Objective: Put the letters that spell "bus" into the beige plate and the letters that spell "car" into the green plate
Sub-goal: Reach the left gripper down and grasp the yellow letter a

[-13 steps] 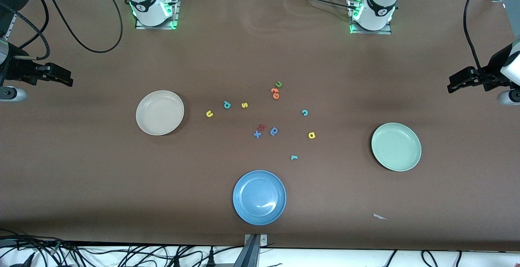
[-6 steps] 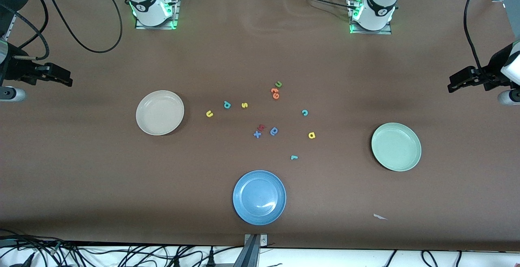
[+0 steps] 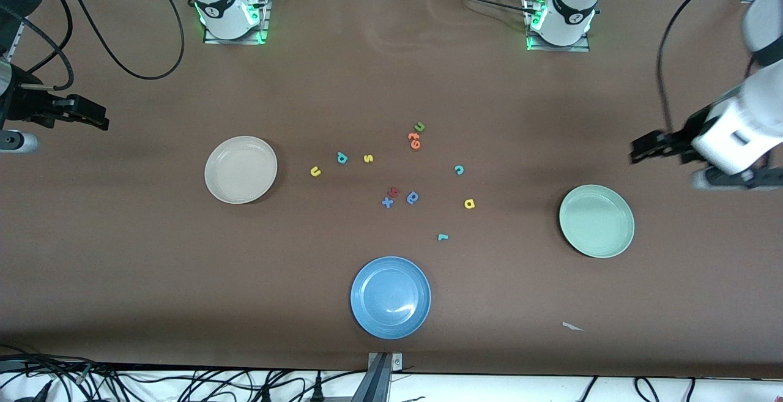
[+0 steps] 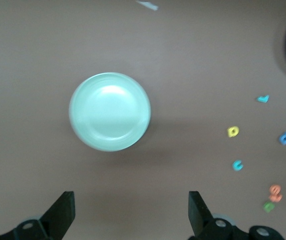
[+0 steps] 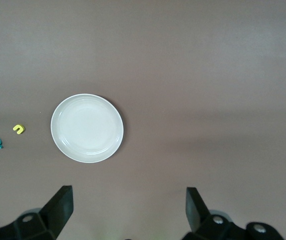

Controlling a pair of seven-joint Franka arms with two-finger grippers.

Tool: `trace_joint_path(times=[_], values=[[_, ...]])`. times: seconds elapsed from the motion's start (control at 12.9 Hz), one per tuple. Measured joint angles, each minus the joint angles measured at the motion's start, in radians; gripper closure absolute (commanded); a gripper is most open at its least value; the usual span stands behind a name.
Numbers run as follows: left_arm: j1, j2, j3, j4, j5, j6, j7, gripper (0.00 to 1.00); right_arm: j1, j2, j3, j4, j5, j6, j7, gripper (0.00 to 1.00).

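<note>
Both grippers have their fingers spread wide with nothing in them, so this looks like the very start: no letter is in any plate yet. The left gripper (image 3: 642,148) is up in the air near the left arm's end of the table, over bare tabletop just beside the green plate (image 3: 596,221), and it's blurred, so I'd guess it's the one on the move. The right gripper (image 3: 92,119) hangs out at the right arm's end, well apart from the beige plate (image 3: 240,169), just waiting. The "car" letters sit between the centre and the green plate: the teal c (image 3: 459,170), then the yellow a (image 3: 469,204) nearer the front camera, then the thin teal r (image 3: 443,237) nearer again. The "bus" set lies in a loose row beside the beige plate: yellow u (image 3: 315,171), teal b (image 3: 342,158), yellow s (image 3: 367,158). The next move probably means bringing the left gripper over the c or a and coming straight down; they're tiny and flat, so lining up will be fiddly. Don't grab the blue a (image 3: 413,197) or green u (image 3: 419,126)!
</note>
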Motion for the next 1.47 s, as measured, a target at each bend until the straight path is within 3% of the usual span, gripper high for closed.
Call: trace_joint_path(times=[0.54,0.85,1.01,1.47], values=[[-0.229,0.271,-0.005,-0.051,-0.038,0.368,-0.308,0.00,0.000,0.000,0.000,0.000,0.000,-0.016,0.000,0.00],[-0.328,0.295,-0.005,-0.225,-0.038,0.627,-0.442,0.00,0.000,0.000,0.000,0.000,0.000,-0.017,0.000,0.00],[-0.350,0.301,-0.004,-0.281,-0.030,0.696,-0.472,0.00,0.000,0.000,0.000,0.000,0.001,-0.017,0.000,0.00],[-0.367,0.389,-0.003,-0.294,0.034,0.791,-0.541,0.12,-0.001,0.000,-0.001,0.000,0.005,-0.018,0.000,0.00]])
